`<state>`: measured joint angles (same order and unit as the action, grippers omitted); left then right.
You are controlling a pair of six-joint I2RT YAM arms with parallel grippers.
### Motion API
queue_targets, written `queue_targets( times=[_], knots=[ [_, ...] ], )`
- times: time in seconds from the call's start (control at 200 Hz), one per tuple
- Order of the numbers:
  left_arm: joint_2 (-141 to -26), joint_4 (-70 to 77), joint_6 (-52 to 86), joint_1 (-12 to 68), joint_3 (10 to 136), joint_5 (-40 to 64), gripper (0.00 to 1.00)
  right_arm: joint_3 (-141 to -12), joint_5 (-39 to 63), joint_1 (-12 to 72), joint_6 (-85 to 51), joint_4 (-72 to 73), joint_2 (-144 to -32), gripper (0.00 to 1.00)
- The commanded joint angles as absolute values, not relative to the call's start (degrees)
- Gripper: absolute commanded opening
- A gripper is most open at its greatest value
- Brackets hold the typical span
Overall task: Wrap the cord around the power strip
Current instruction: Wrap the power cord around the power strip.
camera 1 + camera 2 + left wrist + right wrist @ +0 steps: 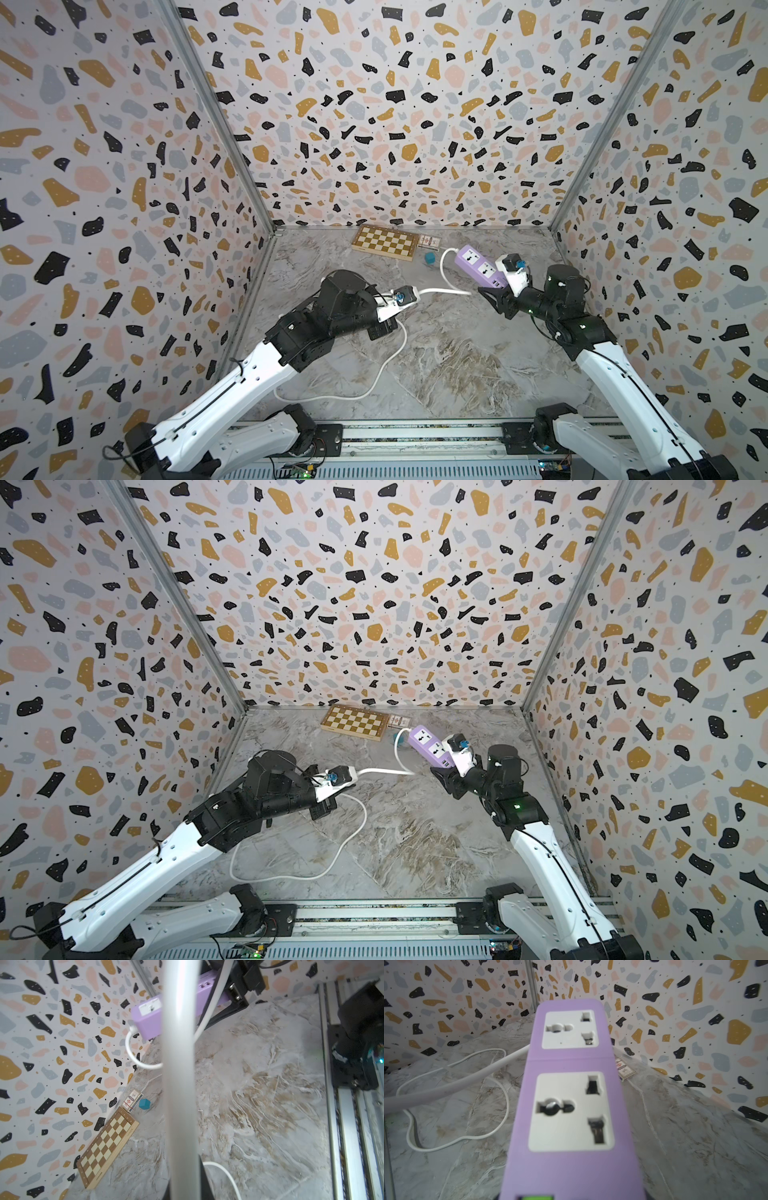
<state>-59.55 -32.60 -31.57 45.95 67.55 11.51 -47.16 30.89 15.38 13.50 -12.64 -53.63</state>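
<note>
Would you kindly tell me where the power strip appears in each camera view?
In a top view: power strip right of centre, far back.
In a top view: power strip likewise.
Left wrist: partly behind the near cord.
Right wrist: close up, sockets facing camera.
Shared landmark: card box.

We see the cord (180, 1088) mainly as a blurred band across the left wrist view, hiding most of the left fingers (205, 1186); the power strip (572, 1169) is cut off at the picture's edge, held between the right fingers (490, 296)
</note>
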Motion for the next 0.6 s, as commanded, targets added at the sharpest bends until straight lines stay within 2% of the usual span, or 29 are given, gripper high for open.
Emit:
queue_targets(
  times=[0.0, 0.085, 0.18, 0.35, 0.496, 0.596],
  knots=[
    [-64.6, -47.8, -40.3, 47.4, 77.3, 9.4, 0.0, -47.0, 33.6, 22.5, 22.8, -13.0, -51.9, 0.0],
    [-70.2, -51.1, -43.1, 47.4, 84.2, 5.0, 0.0, -45.1, 36.8, 27.5, 26.3, -13.8, -51.0, 0.0],
    [-76.6, -53.7, -44.1, 45.5, 90.8, 1.4, 0.0, -42.2, 43.0, 29.4, 27.3, -11.7, -48.3, 0.0],
    [-85.4, -56.2, -42.1, 37.1, 95.2, 12.6, 0.0, -33.4, 53.6, 29.6, 20.2, 5.6, -38.8, 0.0],
    [-89.6, -56.9, -41.4, 37.0, 94.2, 18.5, 0.0, -27.6, 52.2, 29.6, 12.4, 22.1, -33.3, 0.0],
    [-89.3, -53.5, -39.1, 37.0, 91.1, 23.1, 0.0, -26.0, 50.0, 29.5, 10.4, 27.8, -31.7, 0.0]
  ],
)
